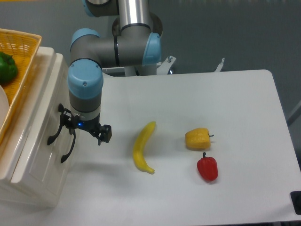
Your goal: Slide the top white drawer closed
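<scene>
The top white drawer (41,123) is the upper front of the cream cabinet at the left edge, with a black curved handle (51,137). Its front stands almost flush with the cabinet body, and only a thin seam shows along its top. My gripper (83,128) hangs straight down just right of the drawer front, open, with nothing between its fingers. Its left finger (63,118) is against the drawer front beside the handle. The lower drawer's black handle (67,151) shows just below.
A wicker basket (23,61) with a green pepper (6,68) sits on top of the cabinet. On the white table lie a banana (142,148), a yellow pepper (197,139) and a red pepper (207,168), all to the right of the arm.
</scene>
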